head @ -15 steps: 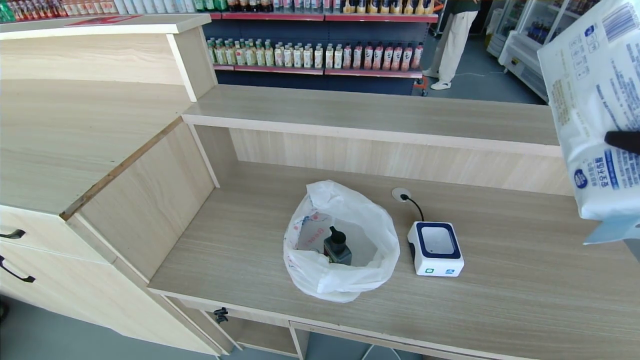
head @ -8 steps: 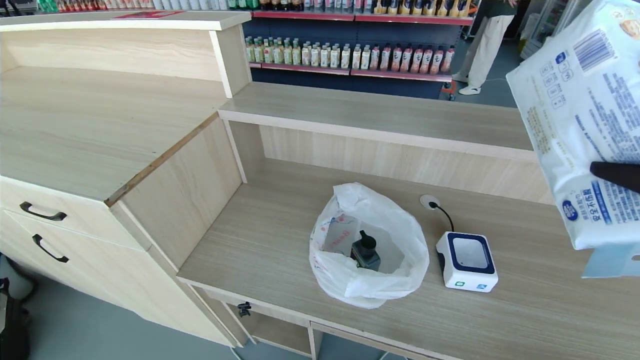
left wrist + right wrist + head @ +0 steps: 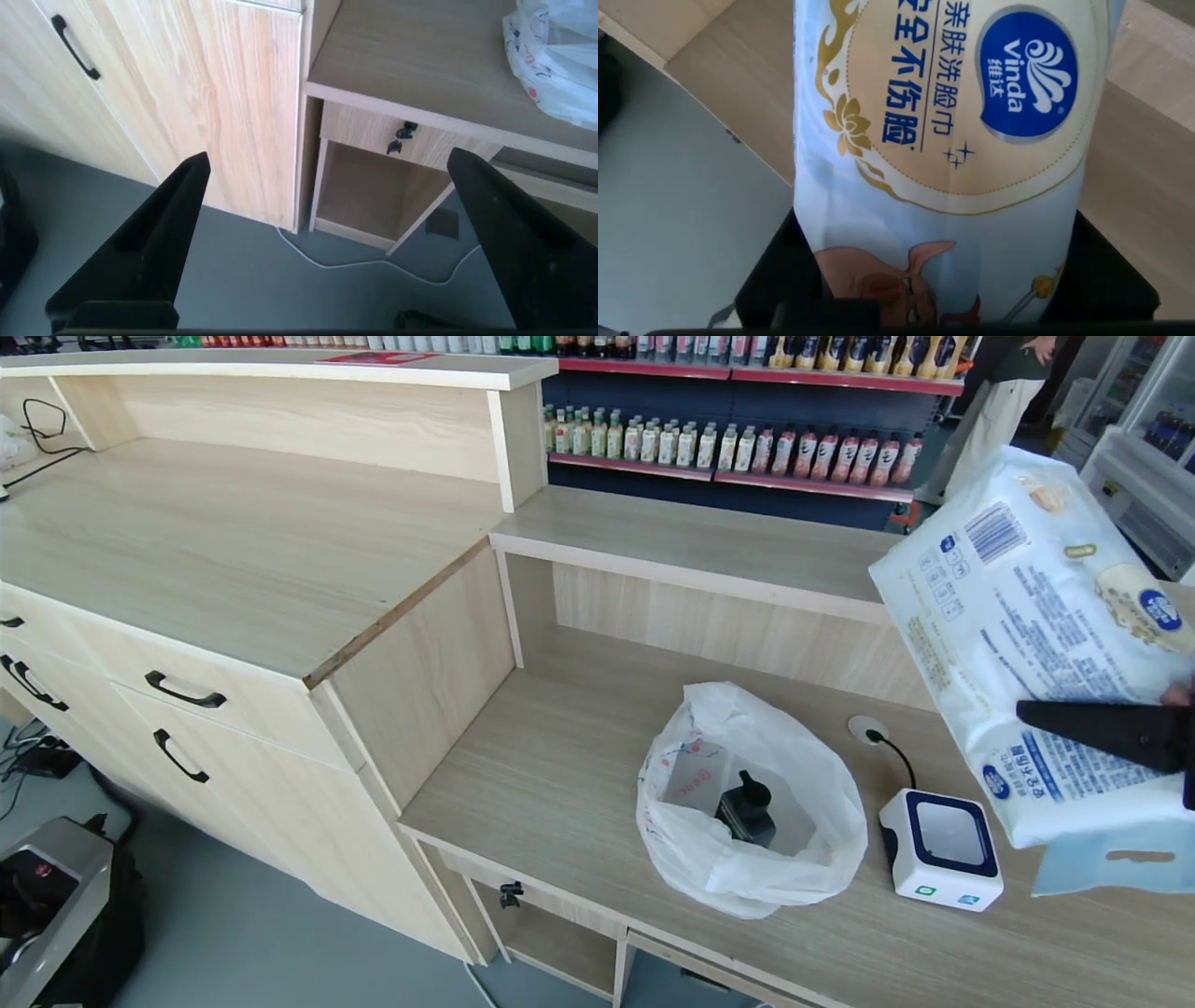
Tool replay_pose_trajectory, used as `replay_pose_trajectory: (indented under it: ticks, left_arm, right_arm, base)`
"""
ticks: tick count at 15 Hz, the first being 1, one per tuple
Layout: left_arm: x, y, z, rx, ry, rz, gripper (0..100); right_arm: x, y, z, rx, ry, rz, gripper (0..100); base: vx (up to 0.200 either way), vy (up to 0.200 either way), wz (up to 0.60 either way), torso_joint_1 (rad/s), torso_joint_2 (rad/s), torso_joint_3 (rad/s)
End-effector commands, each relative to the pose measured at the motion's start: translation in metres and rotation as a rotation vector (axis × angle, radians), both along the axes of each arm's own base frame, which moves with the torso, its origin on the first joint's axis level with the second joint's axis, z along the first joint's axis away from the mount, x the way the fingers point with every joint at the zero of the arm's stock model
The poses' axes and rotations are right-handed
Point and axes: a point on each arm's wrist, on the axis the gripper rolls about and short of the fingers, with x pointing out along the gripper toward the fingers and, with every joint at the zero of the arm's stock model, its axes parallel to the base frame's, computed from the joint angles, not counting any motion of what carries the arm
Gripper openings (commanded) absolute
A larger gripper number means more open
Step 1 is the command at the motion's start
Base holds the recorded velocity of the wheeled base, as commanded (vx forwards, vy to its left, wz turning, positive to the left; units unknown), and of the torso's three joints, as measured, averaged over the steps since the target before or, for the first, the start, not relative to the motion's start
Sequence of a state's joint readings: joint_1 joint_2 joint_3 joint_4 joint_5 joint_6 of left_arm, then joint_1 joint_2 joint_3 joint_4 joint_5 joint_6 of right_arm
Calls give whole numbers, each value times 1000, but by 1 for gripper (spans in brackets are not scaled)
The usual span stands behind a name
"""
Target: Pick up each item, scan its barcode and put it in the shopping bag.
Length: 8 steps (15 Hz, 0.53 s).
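Shop counter: tissue pack w/ barcode

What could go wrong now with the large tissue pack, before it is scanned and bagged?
The right fingers hold the tissue pack near one end; it may slip. Its barcode faces up, away from the scanner, so scanning may fail. The shopping bag holds a dark bottle; the pack may snag its rim.

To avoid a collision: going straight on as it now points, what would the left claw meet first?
The left claw would probably meet the counter's front, at the keyed drawer or the open compartment under it; depth is unclear.
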State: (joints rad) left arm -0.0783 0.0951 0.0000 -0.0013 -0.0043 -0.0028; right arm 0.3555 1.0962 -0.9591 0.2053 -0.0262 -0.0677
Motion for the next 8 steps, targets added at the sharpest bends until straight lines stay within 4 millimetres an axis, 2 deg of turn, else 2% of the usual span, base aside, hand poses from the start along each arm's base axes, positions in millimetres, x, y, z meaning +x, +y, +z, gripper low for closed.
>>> replay_pose_trajectory:
  ticks: [1,5,7,8]
  left_arm:
    - [0,0,0,0,0,0,100]
    - [0,0,0,0,0,0,100]
    - [0,0,0,0,0,0,100]
    - [0,0,0,0,0,0,100]
  right_arm:
    - [46,-8,-25,-39,123,-31,0]
    - [85,-11,-50,-28,139,16,0]
    - [89,-18,-55,-47,141,96,0]
    - [90,-28,-65,-95,143,152,0]
  base:
    - [0,0,0,0,0,0]
    - [0,0,0,0,0,0]
    - [0,0,0,0,0,0]
    - [0,0,0,0,0,0]
